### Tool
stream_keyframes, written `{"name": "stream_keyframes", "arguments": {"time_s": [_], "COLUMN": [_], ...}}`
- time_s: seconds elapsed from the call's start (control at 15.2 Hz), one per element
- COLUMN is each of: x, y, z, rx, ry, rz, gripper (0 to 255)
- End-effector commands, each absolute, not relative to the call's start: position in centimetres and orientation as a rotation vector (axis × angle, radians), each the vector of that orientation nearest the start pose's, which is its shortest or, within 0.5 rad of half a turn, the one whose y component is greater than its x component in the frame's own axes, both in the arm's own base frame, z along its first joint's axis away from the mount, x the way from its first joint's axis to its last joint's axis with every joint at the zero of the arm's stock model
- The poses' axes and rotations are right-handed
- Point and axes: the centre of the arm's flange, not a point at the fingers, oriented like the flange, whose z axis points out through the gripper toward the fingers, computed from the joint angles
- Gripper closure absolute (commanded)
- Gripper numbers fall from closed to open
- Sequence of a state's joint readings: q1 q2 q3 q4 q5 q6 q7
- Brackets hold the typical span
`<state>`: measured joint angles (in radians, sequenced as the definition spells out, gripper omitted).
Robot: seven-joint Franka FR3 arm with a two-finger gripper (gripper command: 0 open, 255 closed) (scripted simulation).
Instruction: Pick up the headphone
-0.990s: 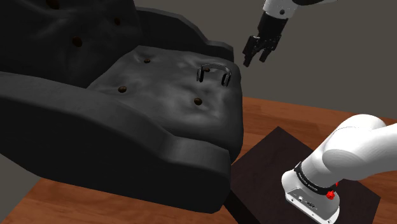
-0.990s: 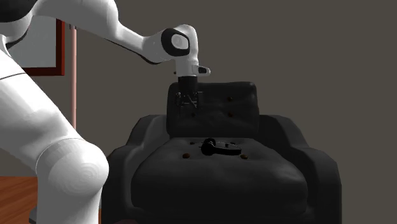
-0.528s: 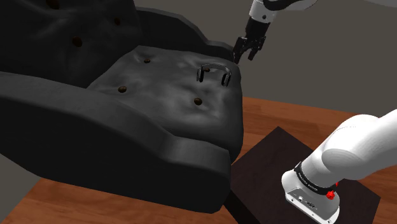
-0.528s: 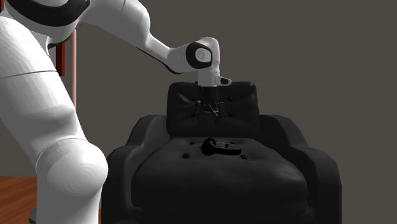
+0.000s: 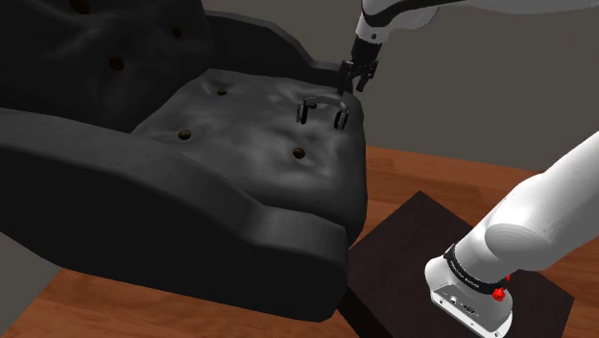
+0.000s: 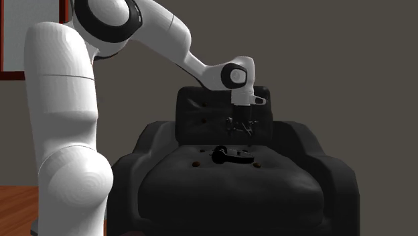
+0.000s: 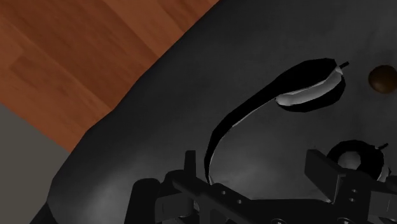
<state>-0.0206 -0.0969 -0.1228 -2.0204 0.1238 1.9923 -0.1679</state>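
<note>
A black headphone [image 5: 322, 108] with a thin band lies on the seat of a black tufted armchair [image 5: 240, 163], near the seat's front edge at the shoulder view's right. My gripper [image 5: 352, 79] hangs just above and beside it, open, with nothing between its fingers. In the second exterior view the gripper [image 6: 241, 129] hovers a little above the headphone [image 6: 231, 157], slightly to its right. In the wrist view the headphone's band [image 7: 305, 92] curves ahead of the gripper [image 7: 254, 162], and one earcup [image 7: 356, 159] sits by the fingers [image 7: 324, 170].
The armchair's raised arms [image 5: 115, 182] and backrest [image 6: 221, 110] flank the seat. Wooden floor [image 5: 442, 182] surrounds the chair. My dark stand [image 5: 403, 250] sits at the shoulder view's lower right. A red-brown frame [image 6: 13, 77] hangs on the grey wall.
The gripper has come down and toward the shoulder view's left, from beyond the chair's edge to just above the headphone. It stays open. The headphone has not moved.
</note>
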Motion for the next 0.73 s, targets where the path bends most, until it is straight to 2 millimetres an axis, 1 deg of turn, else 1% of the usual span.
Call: {"name": "stream_keyframes", "arguments": {"time_s": [0.0, 0.13, 0.66], "x": [55.4, 57.3, 57.3], "y": [-8.6, -9.5, -9.5], "z": [49.0, 48.0, 44.0], "rx": [-3.017, -3.010, -3.010], "ry": [0.023, 0.016, 0.016], "rz": [-0.129, -0.128, -0.128], "gripper": [0, 0, 0]}}
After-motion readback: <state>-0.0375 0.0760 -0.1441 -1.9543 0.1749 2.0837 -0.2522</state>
